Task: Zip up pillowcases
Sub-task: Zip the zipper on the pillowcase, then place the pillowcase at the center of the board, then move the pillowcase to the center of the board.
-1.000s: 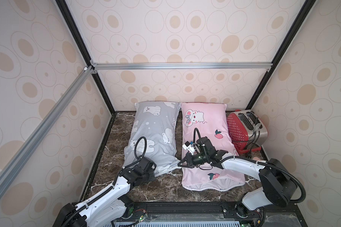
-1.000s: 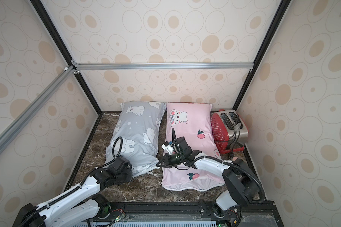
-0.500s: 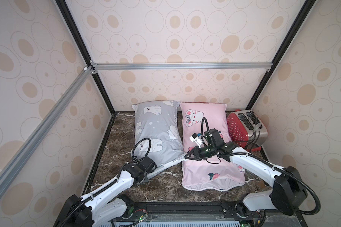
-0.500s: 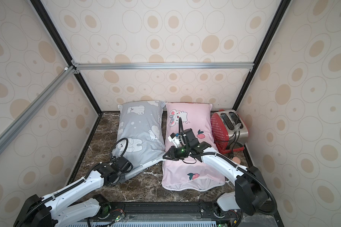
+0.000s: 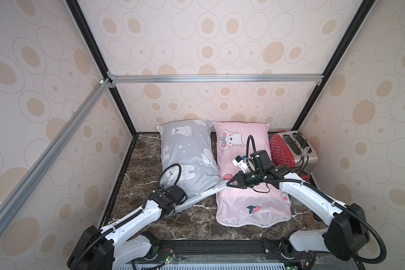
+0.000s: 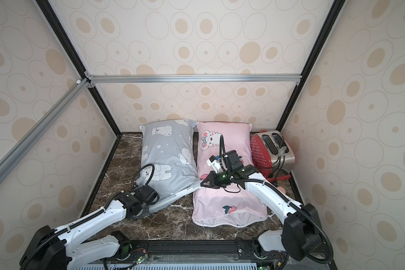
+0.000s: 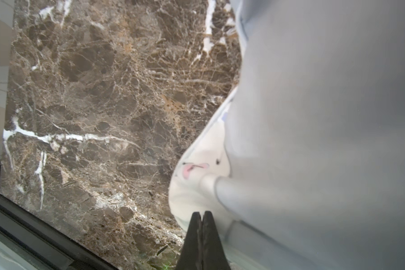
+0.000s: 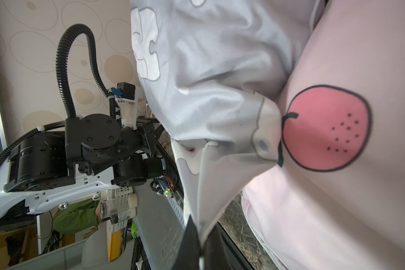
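Note:
The grey pillowcase (image 5: 187, 159) (image 6: 166, 159) with polar bears lies left of the pink pillowcase (image 5: 243, 205) (image 6: 220, 201). The grey one's near edge is pulled into a taut line between my two grippers. My left gripper (image 5: 172, 209) (image 6: 145, 211) (image 7: 201, 216) is shut at that edge's near-left corner, with grey fabric (image 7: 313, 140) right against its tips. My right gripper (image 5: 228, 184) (image 6: 202, 184) (image 8: 201, 233) is shut on the near-right corner, holding it up over the pink pillowcase (image 8: 337, 210). Grey cloth (image 8: 208, 93) fans out from its jaws.
A red polka-dot toaster (image 5: 290, 152) (image 6: 271, 149) stands at the right wall, its cord trailing behind my right arm. Patterned walls close in the dark marble tabletop (image 5: 145, 163) (image 7: 103, 93) on three sides. The pink pillowcase's near end gapes open.
My right gripper has risen and drawn the grey corner to the right and farther back. The near edge has gone from slack to taut, and the grey pillowcase has shifted a little to the right.

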